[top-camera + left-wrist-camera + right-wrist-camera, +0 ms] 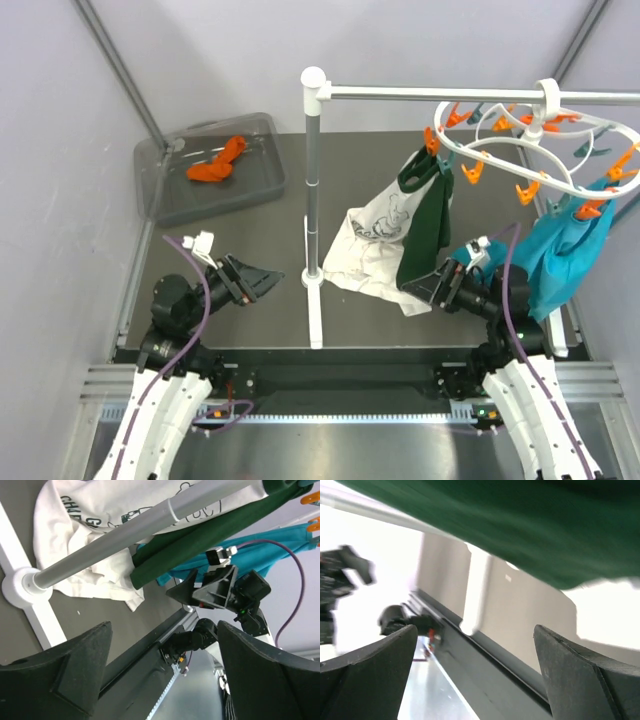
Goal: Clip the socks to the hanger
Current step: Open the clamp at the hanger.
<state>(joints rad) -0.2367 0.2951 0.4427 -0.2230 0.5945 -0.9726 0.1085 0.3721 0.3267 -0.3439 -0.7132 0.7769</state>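
Observation:
The orange socks [217, 162] lie bunched in a clear plastic bin [160, 195] at the back left of the table. The white oval hanger [520, 150] with orange and teal clothespins hangs from the rail at the upper right. My left gripper [268, 279] is raised near the front left, open and empty, pointing right toward the pole. My right gripper [412, 287] is open and empty at the front right, pointing left under the hanging cloths. Wide-apart empty jaws show in the left wrist view [165, 670] and the right wrist view [475, 675]. Neither wrist view shows the socks.
A white pole [313, 180] on a cross base carries the horizontal rail [430, 94]. A white printed shirt [370, 245], a dark green cloth [425, 225] and a teal cloth [560, 250] hang from the hanger's clips. Grey walls enclose the table.

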